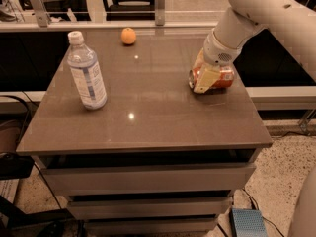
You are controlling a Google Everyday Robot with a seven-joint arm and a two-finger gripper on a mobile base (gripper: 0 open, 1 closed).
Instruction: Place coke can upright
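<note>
The coke can is red and lies on its side near the right edge of the brown table. My gripper comes down from the upper right on the white arm and sits right at the can, covering its left end. Its cream-coloured tip reaches down to the table top in front of the can. Part of the can is hidden behind the gripper.
A clear plastic water bottle stands upright at the table's left. A small orange fruit lies at the back middle. A glass rail with metal posts runs behind the table. The table's right edge is close to the can.
</note>
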